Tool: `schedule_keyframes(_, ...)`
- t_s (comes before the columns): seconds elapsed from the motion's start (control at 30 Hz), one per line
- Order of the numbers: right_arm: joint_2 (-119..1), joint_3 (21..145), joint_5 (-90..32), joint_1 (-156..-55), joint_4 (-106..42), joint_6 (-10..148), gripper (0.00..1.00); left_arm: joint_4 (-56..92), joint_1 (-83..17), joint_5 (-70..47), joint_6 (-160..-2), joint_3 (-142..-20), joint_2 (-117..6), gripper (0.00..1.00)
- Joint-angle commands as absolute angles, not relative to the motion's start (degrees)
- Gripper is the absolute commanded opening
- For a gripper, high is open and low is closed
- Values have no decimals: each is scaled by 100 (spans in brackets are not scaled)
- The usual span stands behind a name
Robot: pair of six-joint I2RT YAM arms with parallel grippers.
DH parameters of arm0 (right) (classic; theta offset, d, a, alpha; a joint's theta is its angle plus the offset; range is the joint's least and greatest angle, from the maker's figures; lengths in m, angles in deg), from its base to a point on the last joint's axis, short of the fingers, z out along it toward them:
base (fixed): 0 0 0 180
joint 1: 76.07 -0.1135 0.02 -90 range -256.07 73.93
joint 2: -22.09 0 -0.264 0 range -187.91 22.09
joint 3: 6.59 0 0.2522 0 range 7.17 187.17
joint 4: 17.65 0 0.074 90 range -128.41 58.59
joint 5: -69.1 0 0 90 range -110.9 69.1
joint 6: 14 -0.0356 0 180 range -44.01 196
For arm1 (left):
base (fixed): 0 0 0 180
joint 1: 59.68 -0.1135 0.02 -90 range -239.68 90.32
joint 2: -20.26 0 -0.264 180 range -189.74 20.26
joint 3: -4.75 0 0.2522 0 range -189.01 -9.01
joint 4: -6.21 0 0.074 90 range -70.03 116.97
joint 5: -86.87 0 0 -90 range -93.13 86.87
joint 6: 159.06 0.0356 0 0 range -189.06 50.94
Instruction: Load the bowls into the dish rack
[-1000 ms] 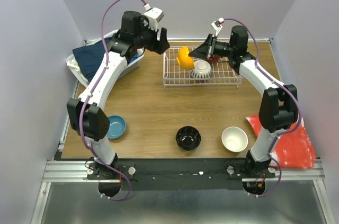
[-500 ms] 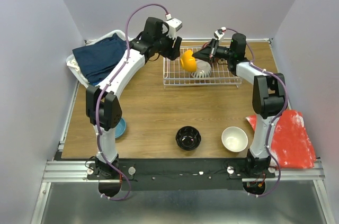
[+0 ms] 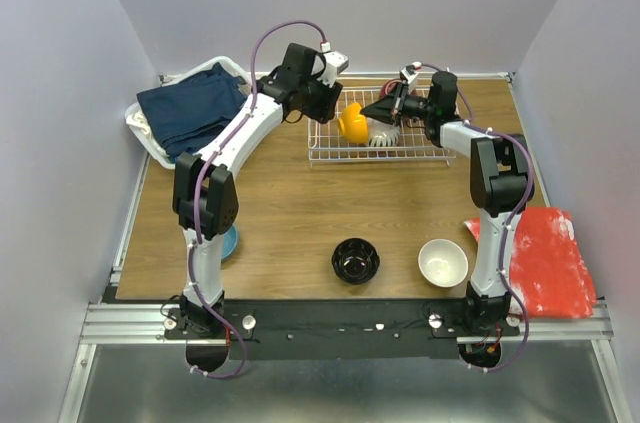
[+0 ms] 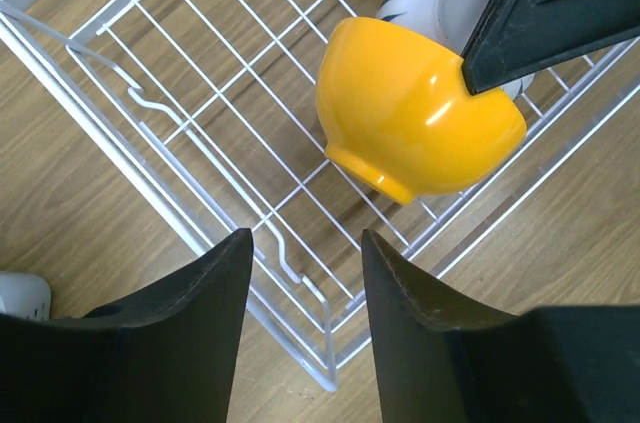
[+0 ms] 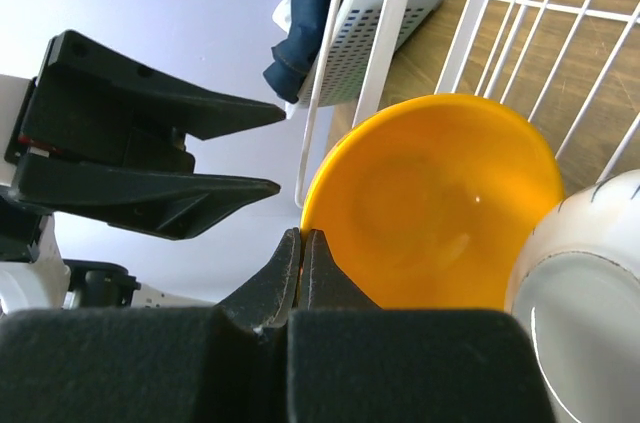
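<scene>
The orange bowl [image 3: 350, 125] hangs tilted on edge over the white wire dish rack [image 3: 425, 151], with my right gripper [image 3: 383, 110] shut on its rim [image 5: 318, 205]. A white ribbed bowl [image 3: 381, 136] leans in the rack just right of it. My left gripper [image 3: 325, 106] hovers open over the rack's left corner [image 4: 330, 368], nothing between its fingers, a short way from the orange bowl [image 4: 420, 108]. On the table's near side sit a blue bowl [image 3: 224, 242], partly behind the left arm, a glossy black bowl [image 3: 355, 261] and a white bowl [image 3: 442, 262].
A white plastic basket [image 3: 145, 133] with dark blue cloth stands at the back left, close to the rack. A red cloth [image 3: 548, 265] lies at the right edge. Bare wood lies between the rack and the front bowls.
The left arm came down at the rack's left corner, its jaws narrowing. My right gripper lowered the orange bowl while staying shut on it.
</scene>
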State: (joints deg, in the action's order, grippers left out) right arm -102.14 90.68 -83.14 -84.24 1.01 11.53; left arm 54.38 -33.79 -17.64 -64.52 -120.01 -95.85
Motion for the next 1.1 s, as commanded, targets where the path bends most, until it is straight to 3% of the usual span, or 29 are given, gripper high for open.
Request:
schedule_keyframes(0.0,-10263,9164,-8409,-8381,32,1280,1,5521,-3287,-1658,-6080,-12028,-9680,54)
schedule_keyframes(0.2,-10298,9120,-8383,-8337,-91,1412,1,5433,-3173,-1737,-5992,-11922,-9865,39)
schedule_keyframes(0.33,-10307,9146,-8366,-8319,-231,1517,1,5399,-3129,-1816,-5992,-11940,-10005,18)
schedule_keyframes(0.43,-10316,9155,-8348,-8310,-328,1588,1,5363,-3094,-1807,-6036,-11966,-10120,8)
schedule_keyframes(0.9,-10289,9102,-8339,-8240,-644,1930,2,5091,-2927,-1974,-6405,-12309,-10621,7)
schedule_keyframes(1.03,-10202,9181,-8260,-8135,-1145,2316,11,4968,-2839,-1983,-6466,-12405,-10709,7)
schedule_keyframes(1.07,-10106,9216,-8277,-8074,-1285,2439,20,4941,-2822,-1983,-6484,-12467,-10744,7)
